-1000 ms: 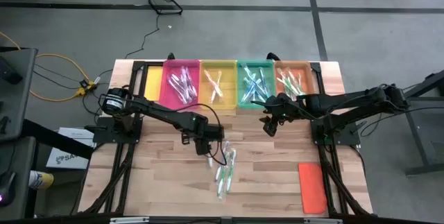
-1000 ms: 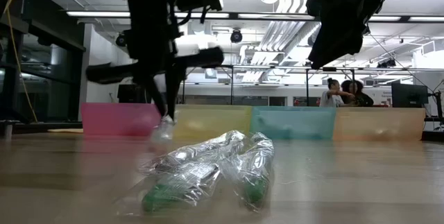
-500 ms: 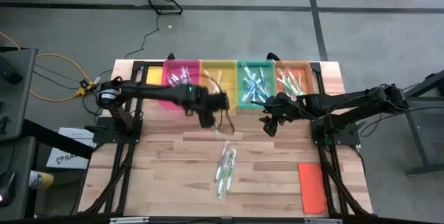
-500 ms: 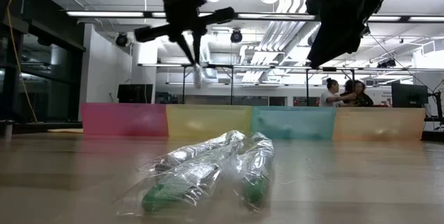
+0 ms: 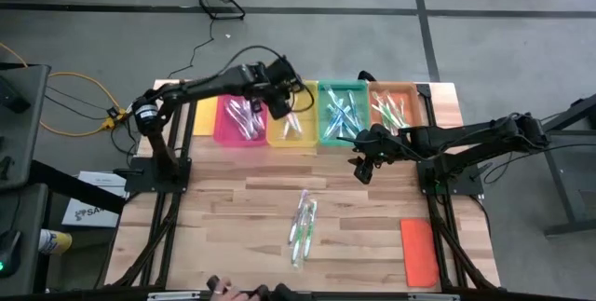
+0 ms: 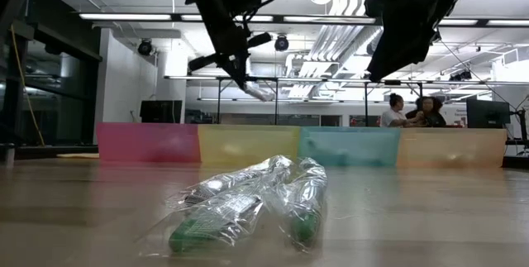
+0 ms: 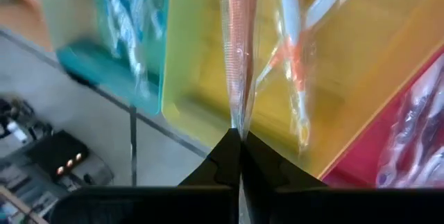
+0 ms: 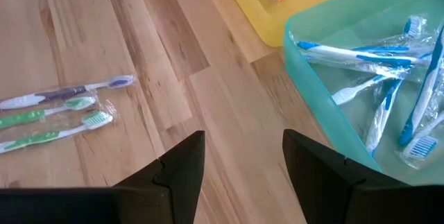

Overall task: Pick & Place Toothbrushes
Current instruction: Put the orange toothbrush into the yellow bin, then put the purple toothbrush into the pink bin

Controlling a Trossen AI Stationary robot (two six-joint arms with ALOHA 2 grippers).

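Note:
My left gripper [image 5: 285, 103] is high over the yellow tray [image 5: 307, 139] at the table's far edge, shut on one clear-wrapped toothbrush [image 7: 239, 71]. It also shows in the low view [image 6: 240, 70], with the toothbrush [image 6: 258, 92] sticking out below it. Three wrapped toothbrushes [image 5: 302, 223], two green and one purple, lie flat side by side on the wood in mid-table; they also show in the right wrist view [image 8: 59, 113]. My right gripper [image 8: 243, 144] is open and empty, above the wood just near of the teal tray [image 8: 305, 57]. My left gripper pinches the end of the toothbrush's clear wrapper [image 7: 238, 121] between its two shut fingertips. The wrapped toothbrush runs on ahead of the fingers, along them. It hangs clear of everything, slanting down above the yellow tray.
Four trays stand in a row along the far edge: pink [image 5: 223, 133], yellow, teal [image 5: 326, 139] and orange [image 5: 410, 119], each with wrapped toothbrushes inside. A flat orange lid [image 5: 419, 251] lies at the near right. People stand in the room beyond the table [image 6: 412, 110].
My left gripper has risen from just above the wood beside the three toothbrushes and gone toward the far edge, to above the yellow tray. It stays shut on the wrapped toothbrush, which is carried clear. The three toothbrushes on the table have not moved.

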